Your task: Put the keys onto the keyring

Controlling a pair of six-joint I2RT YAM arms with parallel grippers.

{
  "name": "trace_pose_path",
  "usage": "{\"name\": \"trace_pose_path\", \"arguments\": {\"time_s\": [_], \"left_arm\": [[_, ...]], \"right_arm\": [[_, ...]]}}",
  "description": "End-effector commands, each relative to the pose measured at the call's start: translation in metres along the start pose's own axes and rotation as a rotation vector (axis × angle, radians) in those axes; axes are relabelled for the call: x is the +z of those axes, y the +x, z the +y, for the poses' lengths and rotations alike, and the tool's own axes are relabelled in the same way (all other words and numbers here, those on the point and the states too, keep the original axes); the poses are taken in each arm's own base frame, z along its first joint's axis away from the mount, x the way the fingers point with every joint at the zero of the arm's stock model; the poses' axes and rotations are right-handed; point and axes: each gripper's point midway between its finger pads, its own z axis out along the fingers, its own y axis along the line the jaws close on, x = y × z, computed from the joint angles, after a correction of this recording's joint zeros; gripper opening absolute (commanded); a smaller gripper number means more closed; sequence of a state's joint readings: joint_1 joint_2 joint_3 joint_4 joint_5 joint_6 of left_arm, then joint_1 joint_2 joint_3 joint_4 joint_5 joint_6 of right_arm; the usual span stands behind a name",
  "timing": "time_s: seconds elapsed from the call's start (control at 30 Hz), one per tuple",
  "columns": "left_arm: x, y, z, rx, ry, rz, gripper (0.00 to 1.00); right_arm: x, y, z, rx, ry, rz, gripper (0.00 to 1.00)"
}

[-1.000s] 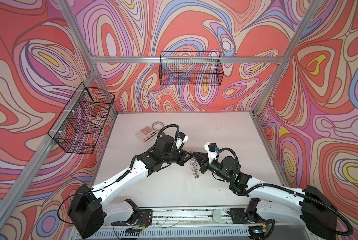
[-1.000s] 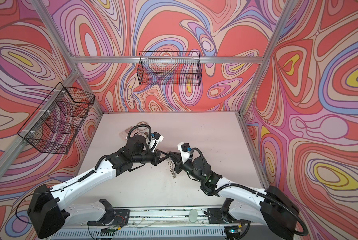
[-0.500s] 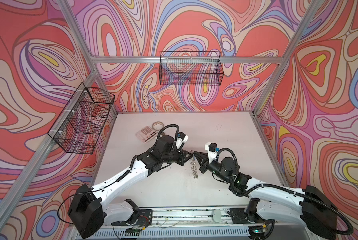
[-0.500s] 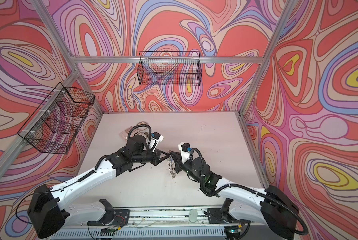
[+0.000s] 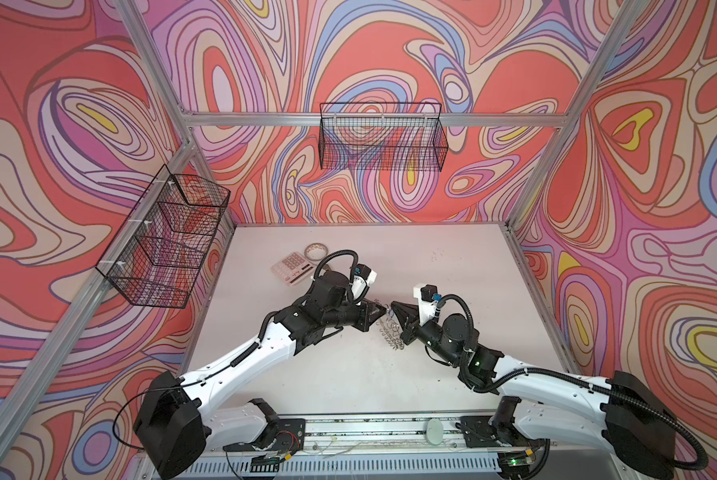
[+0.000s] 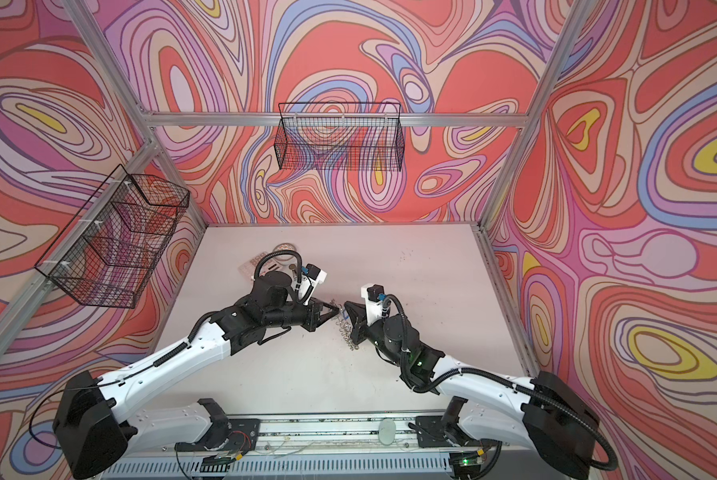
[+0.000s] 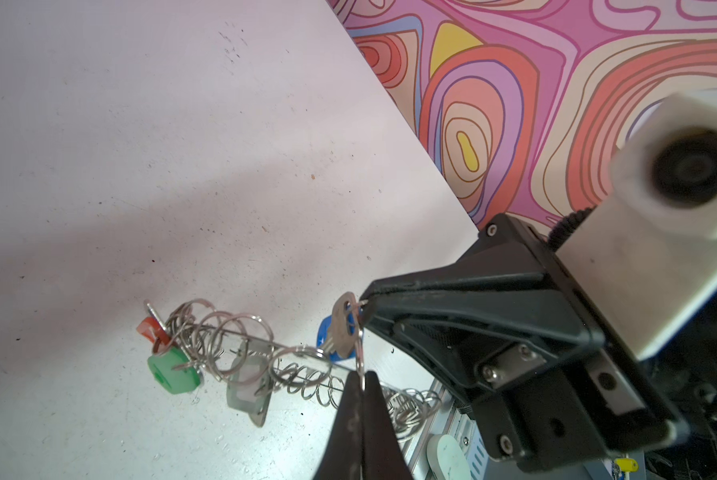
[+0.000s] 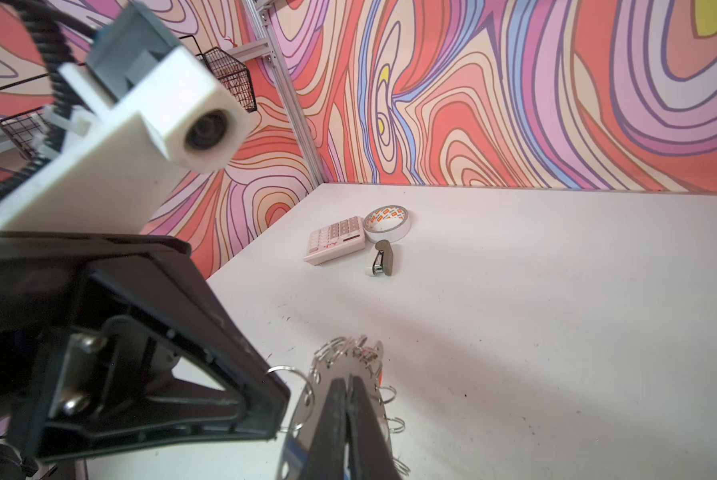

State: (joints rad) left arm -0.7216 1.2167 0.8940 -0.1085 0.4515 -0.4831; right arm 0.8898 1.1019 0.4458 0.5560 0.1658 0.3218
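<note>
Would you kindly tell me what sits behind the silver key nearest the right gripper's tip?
Behind that key, a blue tag peeks out; the key covers its middle.

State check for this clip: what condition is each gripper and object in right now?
left gripper: shut on a wire loop of the keyring.
right gripper: shut, with a silver key at its tip.
keyring: held up between both grippers.
keys, tagged red, green, pale grey, blue: hanging from the loops.
calculator: lying face up.
tape roll: lying flat.
</note>
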Motion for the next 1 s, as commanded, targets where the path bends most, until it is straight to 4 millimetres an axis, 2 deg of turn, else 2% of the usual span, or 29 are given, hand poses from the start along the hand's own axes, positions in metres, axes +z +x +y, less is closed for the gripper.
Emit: {"name": "trace_pose_path", "arguments": {"time_s": [0.0, 0.23, 0.4, 0.53, 0.67, 0.97], "left_arm": [[-0.008, -0.016, -0.016, 0.041, 0.050, -0.077, 0.00], [-0.006, -0.013, -0.013, 0.042, 0.036, -0.071, 0.00], [-0.006, -0.011, -0.011, 0.038, 0.029, -0.070, 0.00], [-0.003, -0.010, -0.016, 0.029, 0.060, -0.050, 0.00], [-0.001, -0.009, -0.020, 0.030, 0.090, -0.041, 0.00], [0.001, -0.008, -0.024, 0.034, 0.111, -0.022, 0.00]], "right_arm": [[-0.001, 0.003, -0.005, 0.020, 0.023, 0.002, 0.00], [-0.006, 0.000, -0.002, 0.024, 0.003, -0.012, 0.00], [-0.020, -0.021, 0.006, 0.023, -0.048, -0.096, 0.00], [-0.025, -0.035, 0.024, 0.007, -0.136, -0.124, 0.00], [-0.022, -0.034, 0.036, -0.002, -0.197, -0.105, 0.00], [-0.016, -0.030, 0.040, -0.008, -0.213, -0.100, 0.00]]}}
